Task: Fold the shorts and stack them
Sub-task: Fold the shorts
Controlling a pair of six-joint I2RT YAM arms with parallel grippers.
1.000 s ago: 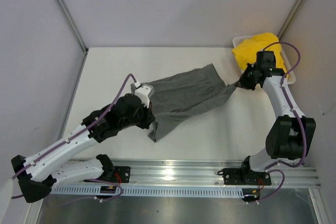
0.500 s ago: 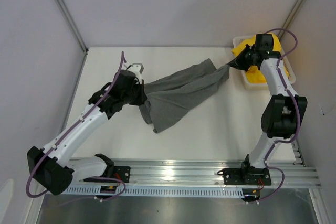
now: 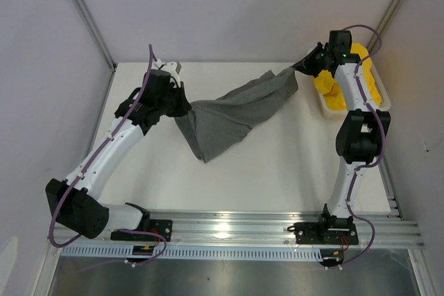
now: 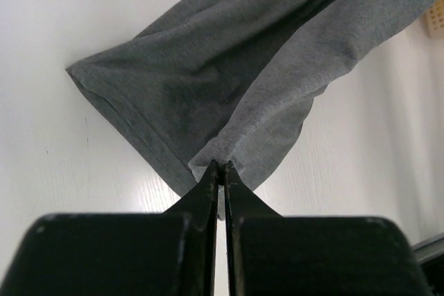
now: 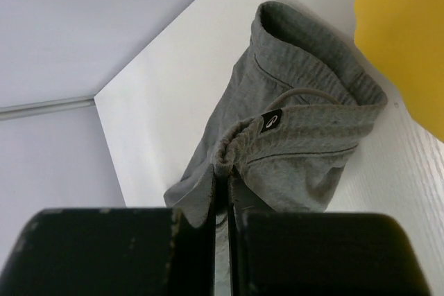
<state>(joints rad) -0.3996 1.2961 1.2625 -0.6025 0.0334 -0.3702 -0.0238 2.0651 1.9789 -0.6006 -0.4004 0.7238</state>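
The plain dark grey cloth shorts (image 3: 236,112) stretch diagonally over the white table (image 3: 291,164), sagging in folds. Left fingers (image 4: 205,195) pinch a leg hem tightly. The right fingers (image 5: 237,202) clamp the ribbed waistband beside the bright yellow cloth shorts (image 3: 371,81).

Left arm (image 3: 114,147) and right arm (image 3: 355,95): white links, black joints, purple cables (image 3: 149,67) along each. Fingers (image 4: 201,202) flat, black. Silver rail (image 3: 236,230) under bases.
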